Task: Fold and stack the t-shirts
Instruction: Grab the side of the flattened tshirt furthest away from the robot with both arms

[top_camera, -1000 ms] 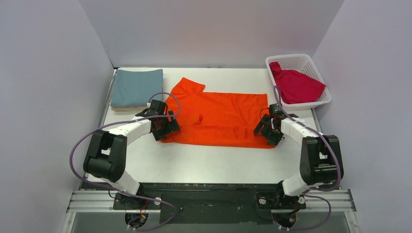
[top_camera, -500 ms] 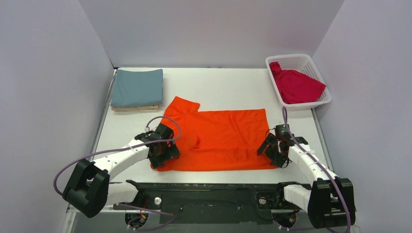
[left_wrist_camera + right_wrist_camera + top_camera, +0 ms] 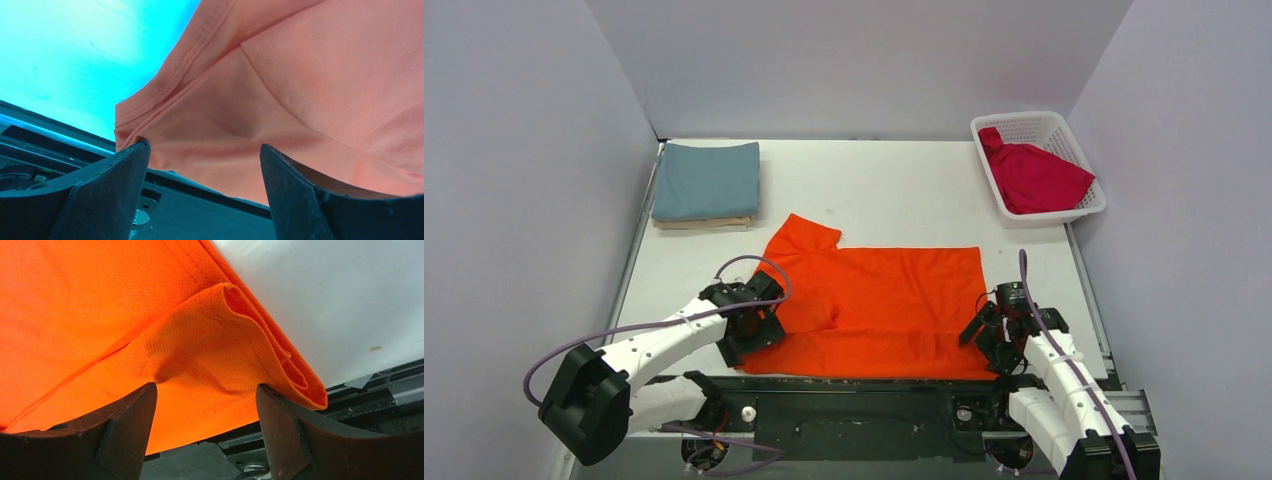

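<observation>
tabletop (image 3: pixel 874 190); orange tee (image 3: pixel 894 295) hem btwn l gripper (image 3: pixel 204 152), r gripper (image 3: pixel 206 390) jaws

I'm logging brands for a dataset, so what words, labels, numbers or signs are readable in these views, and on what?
None: no readable text on the orange t-shirt, red t-shirt, teal-blue t-shirt or basket in any view.
</observation>
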